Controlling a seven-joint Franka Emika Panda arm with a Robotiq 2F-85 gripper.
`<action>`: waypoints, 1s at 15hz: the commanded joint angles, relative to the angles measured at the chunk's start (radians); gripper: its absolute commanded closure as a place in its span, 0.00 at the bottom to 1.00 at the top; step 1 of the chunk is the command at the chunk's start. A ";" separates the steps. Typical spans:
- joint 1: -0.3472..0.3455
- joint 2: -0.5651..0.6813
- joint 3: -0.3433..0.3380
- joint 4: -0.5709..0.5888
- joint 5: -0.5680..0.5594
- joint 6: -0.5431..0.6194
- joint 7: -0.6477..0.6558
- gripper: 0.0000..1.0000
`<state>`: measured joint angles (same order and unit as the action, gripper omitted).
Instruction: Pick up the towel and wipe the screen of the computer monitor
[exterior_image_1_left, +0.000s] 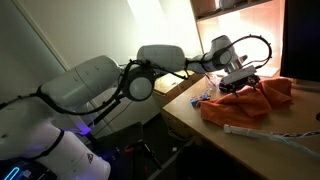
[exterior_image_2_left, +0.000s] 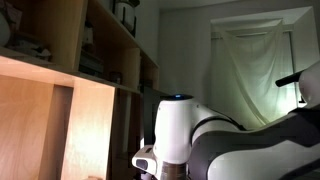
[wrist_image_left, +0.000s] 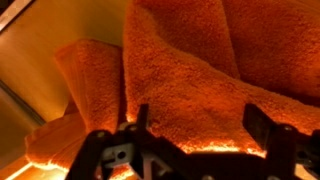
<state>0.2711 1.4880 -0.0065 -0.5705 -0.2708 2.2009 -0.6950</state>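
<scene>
your gripper (exterior_image_1_left: 238, 78) hangs just above the towel (exterior_image_1_left: 255, 98), right of centre in an exterior view. the towel is a crumpled orange-red heap on the wooden desk (exterior_image_1_left: 195, 125), reaching from under the gripper toward the right edge of the frame. from this angle you cannot tell whether the fingertips touch the cloth.

in the wrist view the gripper (wrist_image_left: 197, 115) comes in from the bottom edge. its two dark fingers (wrist_image_left: 140, 118) stand spread wide, one left of centre and one at the lower right. the towel (wrist_image_left: 200, 60) fills the frame between and beyond them in thick folds, and nothing is pinched between the pads. a second fold of the cloth lies at centre left, with bare desk (wrist_image_left: 40, 50) showing at the upper left.

the computer monitor (exterior_image_1_left: 303, 40) appears only as a dark upright slab at the upper right edge, behind the towel and apart from the gripper. a glowing pale-orange panel (exterior_image_1_left: 240, 20) sits at the top of the frame to its left. a long pale object (exterior_image_1_left: 270, 135) lies on the desk in front of the towel, toward the lower right.

an exterior view shows the robot's white arm (exterior_image_2_left: 175, 125) at lower centre, wooden shelves (exterior_image_2_left: 100, 50) across the left half and a pale curtain (exterior_image_2_left: 255, 70) at the upper right. neither the towel nor the gripper is visible there.
</scene>
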 joint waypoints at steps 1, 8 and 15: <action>0.006 0.000 -0.018 -0.002 -0.013 0.006 -0.001 0.00; 0.021 0.000 -0.073 0.006 -0.042 -0.041 0.094 0.00; -0.006 0.000 -0.009 0.003 -0.022 -0.047 -0.089 0.00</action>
<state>0.2784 1.4881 -0.0488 -0.5714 -0.2989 2.1562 -0.6914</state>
